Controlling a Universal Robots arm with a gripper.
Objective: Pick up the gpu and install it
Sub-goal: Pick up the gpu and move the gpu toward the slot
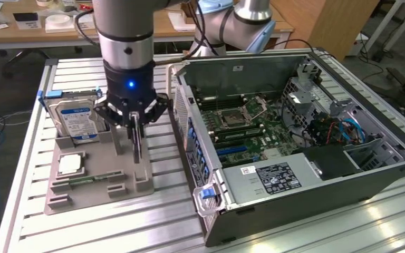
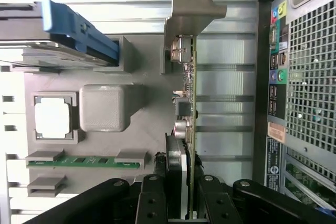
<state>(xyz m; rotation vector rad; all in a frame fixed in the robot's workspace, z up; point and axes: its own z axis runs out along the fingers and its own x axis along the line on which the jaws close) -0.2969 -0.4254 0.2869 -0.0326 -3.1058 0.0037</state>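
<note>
Hand on gpu edge, seemingly aloft

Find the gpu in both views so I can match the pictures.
Exterior view: gpu stands edge-on under the gripper, at the grey tray's side nearest the computer case.
Wrist view: gpu edge-on in the gripper, silver bracket at its far end.
Shared landmark: square silver chip in the tray.

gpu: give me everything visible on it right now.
The gpu is a thin green circuit board seen edge-on, with small components and a dark cooler on one face and a silver metal bracket at one end. It stands on edge over the grey tray, clamped by the gripper. Whether it sits in its slot is unclear.
</note>
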